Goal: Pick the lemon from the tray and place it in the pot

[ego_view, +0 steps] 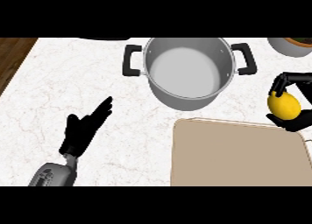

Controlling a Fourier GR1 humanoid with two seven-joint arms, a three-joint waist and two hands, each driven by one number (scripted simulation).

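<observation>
A yellow lemon (283, 105) is held above the counter at the right edge, with my right hand (302, 101) curled round it from the right, fingers over its top and thumb under it. It hangs just past the far right corner of the beige tray (239, 153), which holds nothing. The steel pot (186, 70), with black side handles and a bare inside, stands at the back centre, to the left of the lemon. My left hand (84, 129) is held open above the white counter at the left, fingers pointing toward the pot.
A grey bowl-like vessel (293, 46) with dark contents stands at the back right corner, close behind the right hand. A dark wooden strip (6, 61) borders the counter at the far left. White marble counter (74, 74) lies between the left hand and the pot.
</observation>
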